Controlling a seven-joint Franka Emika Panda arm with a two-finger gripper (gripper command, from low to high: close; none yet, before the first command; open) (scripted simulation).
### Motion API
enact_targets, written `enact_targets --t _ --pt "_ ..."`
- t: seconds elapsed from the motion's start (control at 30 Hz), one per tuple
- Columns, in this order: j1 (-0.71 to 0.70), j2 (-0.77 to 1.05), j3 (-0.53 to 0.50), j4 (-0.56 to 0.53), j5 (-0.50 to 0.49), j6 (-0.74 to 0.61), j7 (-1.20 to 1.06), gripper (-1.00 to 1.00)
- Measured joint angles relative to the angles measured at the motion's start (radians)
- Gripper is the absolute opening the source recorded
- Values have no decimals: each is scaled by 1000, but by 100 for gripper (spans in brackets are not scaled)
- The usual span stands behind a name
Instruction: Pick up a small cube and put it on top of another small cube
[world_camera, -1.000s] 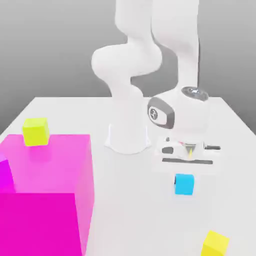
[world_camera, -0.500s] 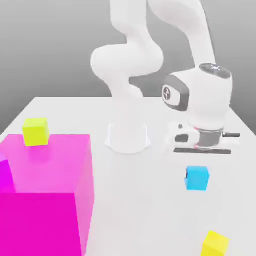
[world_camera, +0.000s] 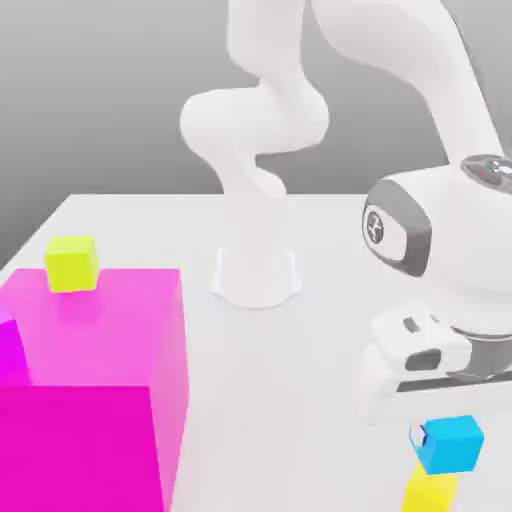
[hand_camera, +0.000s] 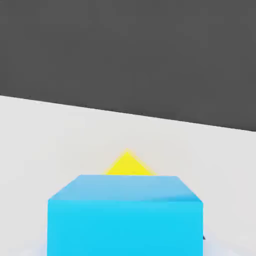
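Item count: one cyan-blue small cube (world_camera: 449, 444) (hand_camera: 125, 215); one golden-yellow small cube (world_camera: 431, 495) (hand_camera: 128, 164); one lime-yellow small cube (world_camera: 71, 263); one large magenta block (world_camera: 95, 390); one robot arm (world_camera: 440, 240).

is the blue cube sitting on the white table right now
No, the cyan cube is off the table, carried under the gripper directly above the golden-yellow cube in the exterior view.

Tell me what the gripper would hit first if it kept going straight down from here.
Likely the golden-yellow cube: the gripper carries the cyan cube just above it, so that cube would land there first. Exact alignment is uncertain.
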Motion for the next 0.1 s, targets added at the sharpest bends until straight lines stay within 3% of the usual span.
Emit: enact_targets --t 0.1 --pt "0 0 0 0 0 0 0 100"
